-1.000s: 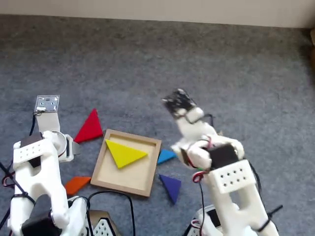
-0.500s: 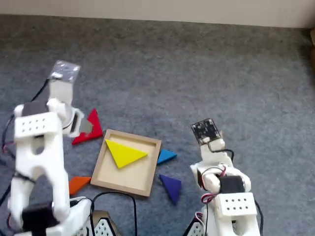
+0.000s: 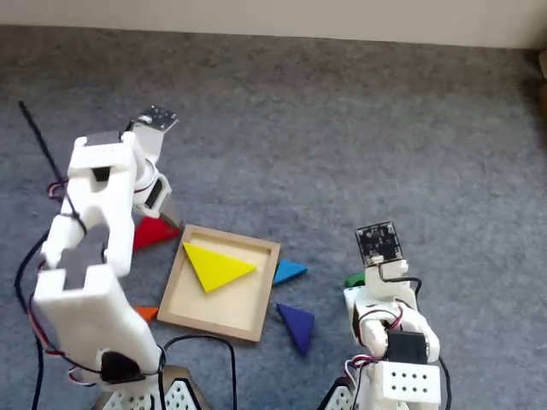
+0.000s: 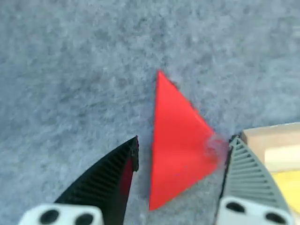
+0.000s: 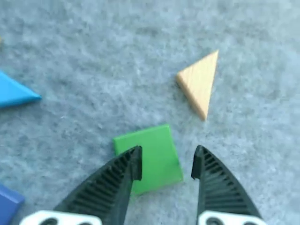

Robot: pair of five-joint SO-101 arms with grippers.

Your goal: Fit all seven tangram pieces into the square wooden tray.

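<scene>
Jaws of the left gripper stand open astride the red triangle, flat on the carpet beside the tray corner. Best to close squarely on its edges, then lift clear of the rim. The right gripper hangs open over the green square.

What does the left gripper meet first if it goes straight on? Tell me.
Most likely the red triangle, lying on the carpet between the left gripper and its open fingers; depth is unclear.
</scene>
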